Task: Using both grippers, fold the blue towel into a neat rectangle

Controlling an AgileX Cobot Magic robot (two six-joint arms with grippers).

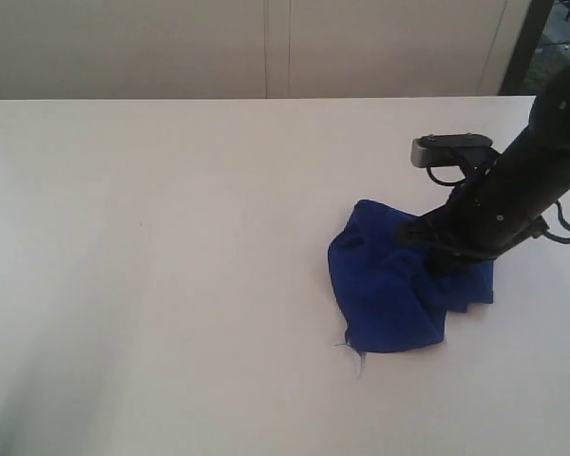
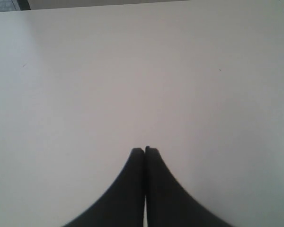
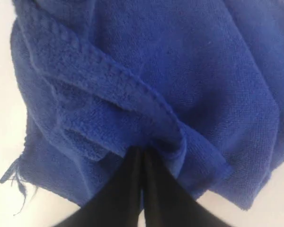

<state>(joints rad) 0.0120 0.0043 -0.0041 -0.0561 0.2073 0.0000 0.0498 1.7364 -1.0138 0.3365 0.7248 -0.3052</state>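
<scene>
The blue towel (image 1: 389, 294) lies crumpled in a heap on the white table (image 1: 171, 247), right of the middle, with loose threads at its near corner. My right gripper (image 1: 433, 258) comes down from the right onto the heap's far right side. In the right wrist view the blue towel (image 3: 180, 71) fills the frame, and the right gripper (image 3: 142, 150) has its jaws pressed together with the tips tucked into a hemmed fold of cloth. My left gripper (image 2: 145, 150) is shut with nothing in it, over bare table (image 2: 132, 71); it is out of the exterior view.
The table's far edge (image 1: 266, 98) runs below a pale wall with panel seams. A dark upright (image 1: 527, 43) stands at the far right corner. The right arm's grey camera housing (image 1: 451, 150) sticks out above the towel.
</scene>
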